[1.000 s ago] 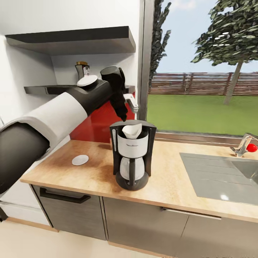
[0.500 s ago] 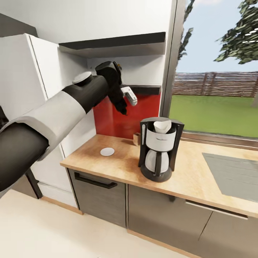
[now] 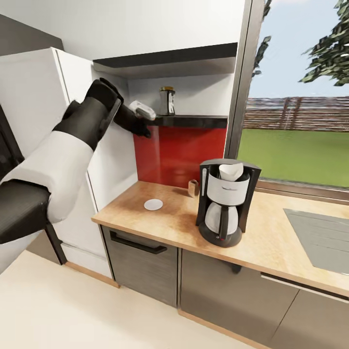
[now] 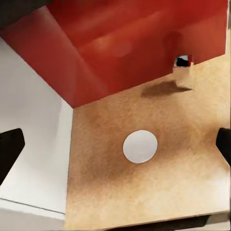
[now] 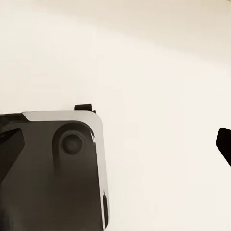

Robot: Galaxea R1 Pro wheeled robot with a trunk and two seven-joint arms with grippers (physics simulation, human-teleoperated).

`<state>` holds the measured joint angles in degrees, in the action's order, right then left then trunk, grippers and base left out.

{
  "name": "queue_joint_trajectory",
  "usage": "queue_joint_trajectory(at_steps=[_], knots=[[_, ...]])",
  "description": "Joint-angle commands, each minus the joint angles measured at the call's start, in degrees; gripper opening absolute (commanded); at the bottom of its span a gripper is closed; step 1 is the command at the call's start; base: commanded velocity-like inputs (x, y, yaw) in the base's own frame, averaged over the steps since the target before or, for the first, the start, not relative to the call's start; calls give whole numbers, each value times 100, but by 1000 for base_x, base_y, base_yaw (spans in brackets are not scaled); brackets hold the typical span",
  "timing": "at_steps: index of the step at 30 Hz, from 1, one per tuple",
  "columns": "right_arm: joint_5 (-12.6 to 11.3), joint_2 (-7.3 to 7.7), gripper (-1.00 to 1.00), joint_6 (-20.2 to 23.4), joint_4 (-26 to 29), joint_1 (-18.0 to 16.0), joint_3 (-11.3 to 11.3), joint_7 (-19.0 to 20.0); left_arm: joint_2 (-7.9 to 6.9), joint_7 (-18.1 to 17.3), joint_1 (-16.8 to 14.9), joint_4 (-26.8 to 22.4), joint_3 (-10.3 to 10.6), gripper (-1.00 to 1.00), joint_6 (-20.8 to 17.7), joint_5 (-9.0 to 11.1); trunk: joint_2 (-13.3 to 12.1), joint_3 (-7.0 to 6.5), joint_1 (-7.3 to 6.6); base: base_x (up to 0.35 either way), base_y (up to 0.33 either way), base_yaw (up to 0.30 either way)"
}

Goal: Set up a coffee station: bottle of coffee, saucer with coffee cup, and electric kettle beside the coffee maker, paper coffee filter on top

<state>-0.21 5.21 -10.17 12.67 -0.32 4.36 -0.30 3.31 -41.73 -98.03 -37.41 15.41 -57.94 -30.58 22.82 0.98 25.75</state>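
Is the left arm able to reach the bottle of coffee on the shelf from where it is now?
Probably yes. The left gripper is raised to the level of the kitchen shelf, and the bottle of coffee stands just beyond it with nothing between them. The bottle stands alone.

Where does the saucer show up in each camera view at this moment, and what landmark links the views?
Head view: the saucer lies flat on the kitchen countertop, left of the coffee maker and apart from it.
Left wrist view: the saucer is near the picture's middle, on bare countertop.
Right wrist view: I cannot find the saucer here.
Shared landmark: the red backsplash behind the countertop.
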Motion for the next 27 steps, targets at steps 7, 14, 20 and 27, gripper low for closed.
queue_joint_trajectory(at_steps=[7, 14, 20, 27], knots=[[-21, -9, 100, -23, 14, -3, 30, 32, 43, 815, 29, -250, -998, 100, 15, -51, 10, 11, 3, 0, 0, 0], [-31, -11, 100, -26, 14, -3, 69, 29, 55, 809, 38, -468, -1047, 100, 0, -16, 10, 4, 3, 0, 0, -108], [-31, -11, 100, -29, 1, -3, 73, 37, 49, 790, 38, -933, -1047, 100, -10, -9, 10, -9, 3, 0, 0, -243], [-31, -11, 100, -29, -9, -3, 74, 38, 9, 780, 104, -1401, -1051, 100, -31, -24, 10, -26, 3, 53, 0, -255]])
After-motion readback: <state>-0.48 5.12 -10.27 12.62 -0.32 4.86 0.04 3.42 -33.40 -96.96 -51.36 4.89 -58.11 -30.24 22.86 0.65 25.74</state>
